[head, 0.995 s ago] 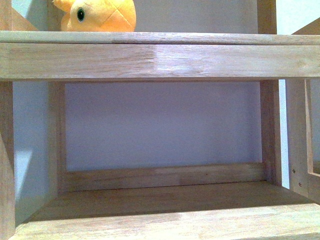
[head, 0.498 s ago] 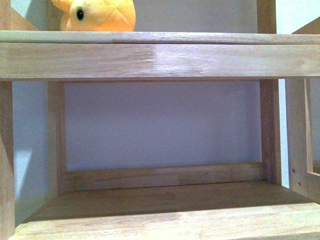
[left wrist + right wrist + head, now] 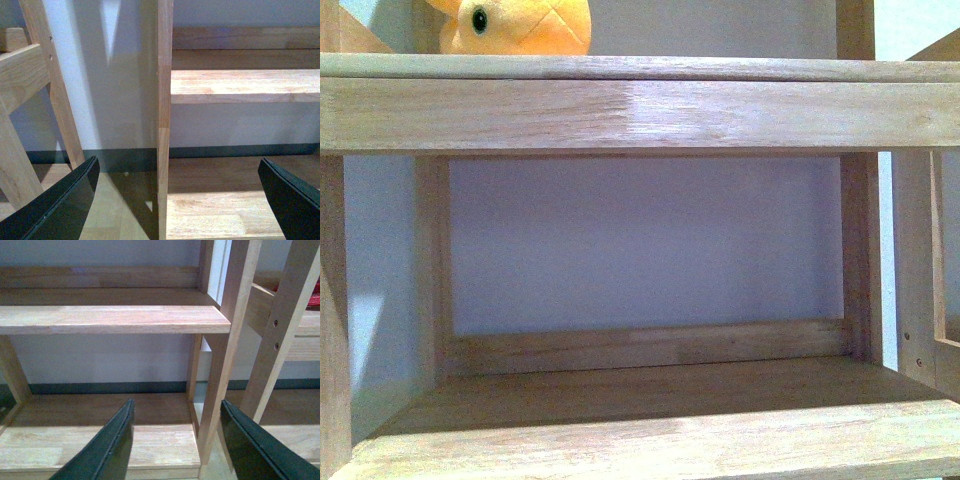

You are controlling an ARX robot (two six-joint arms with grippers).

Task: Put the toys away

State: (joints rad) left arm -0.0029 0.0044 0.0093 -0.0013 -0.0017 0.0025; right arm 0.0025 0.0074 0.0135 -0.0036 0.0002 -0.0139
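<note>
Tool fingers on the left tool [image 3: 177, 200] stand spread wide, holding nothing, pointed at a wooden shelf upright [image 3: 164, 120]. The right tool [image 3: 175, 445] is parted too, empty, aimed at the lower shelf boards [image 3: 110, 320]. The plush toy [image 3: 520, 25] sits on the upper shelf [image 3: 640, 68], toward its left end.
</note>
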